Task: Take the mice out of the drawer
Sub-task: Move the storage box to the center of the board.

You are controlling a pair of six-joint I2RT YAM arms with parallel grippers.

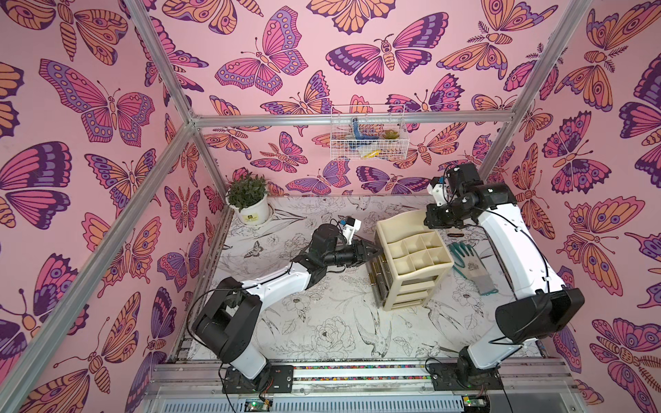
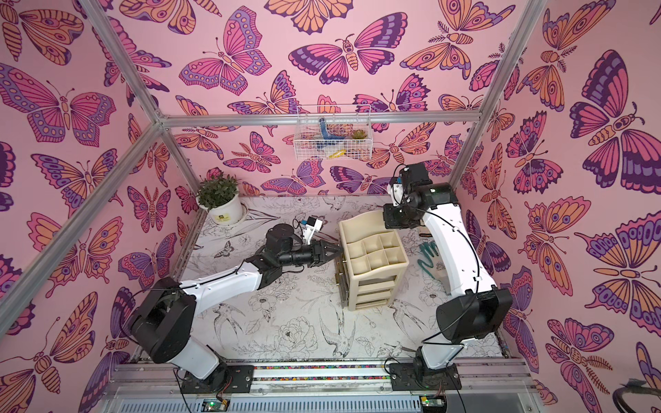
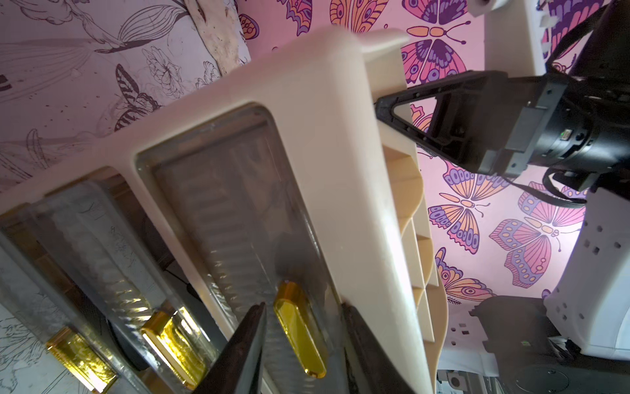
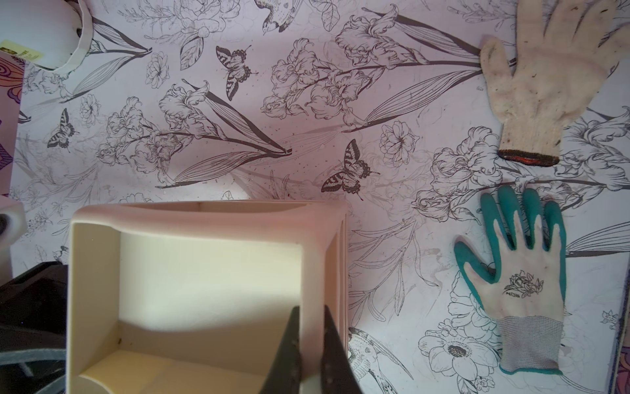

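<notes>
- Step in hand: opening the drawer. No mouse is out yet, and only the top drawer looks shut.
- The mice are not plainly in view. I judge they lie inside the organizer [image 1: 407, 286], which stands mid-surface with its clear drawer fronts facing the left arm. A dark patch [image 3: 284, 252] behind the top drawer [image 3: 221, 204] front may be one, but it is too blurred to tell.
- The left claw [image 3: 302, 306] is level with the top drawer. Its jaws stand partly open, one on each side of the amber handle [image 3: 300, 331]. A gap shows on both sides, so it has hold of nothing yet.
- The right claw [image 4: 310, 308] is closed on the organizer's rim wall at the back corner, one jaw inside the compartment and one outside, which braces the unit.
- Next move, as I judge it: bring the left jaws together on the handle, then pull straight back along the drawer's run, away from the organizer.
- The right claw's clamp has to hold firm during the pull, or the light unit may slide or tip toward the left arm.
- The handle is small and glossy, so a centred pinch matters; an off-centre one could slip off.
- Once the drawer is open, the left claw must let go, reach in from above and lift the mice out one at a time onto the bare surface [image 1: 322, 314].
</notes>
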